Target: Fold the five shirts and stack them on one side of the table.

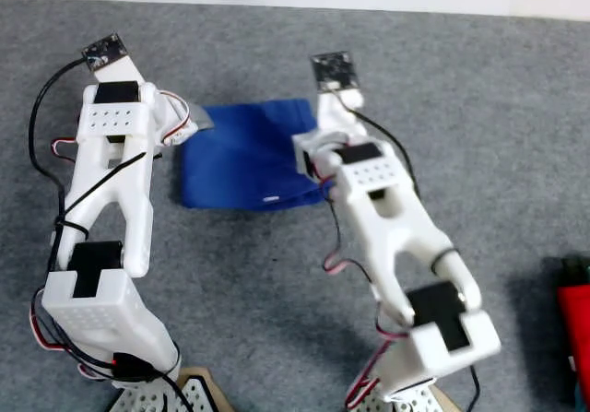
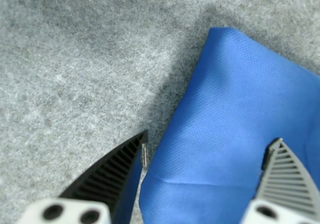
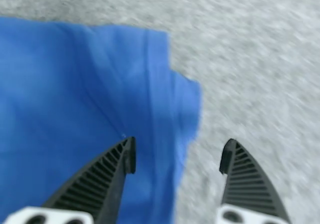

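Between my two arms lies the blue shirt [image 1: 241, 158], folded to a compact, roughly square packet of fine-weave cloth with soft creases and a small flap poking out at one corner. My left gripper [image 2: 212, 136] hangs released astride one side edge of the shirt, one finger over cloth and one over the grey bench [image 1: 479, 71]. My right gripper [image 3: 180, 140] is spread likewise across the opposite edge, so I judge both set to pinch the sides for a further fold or a carry.
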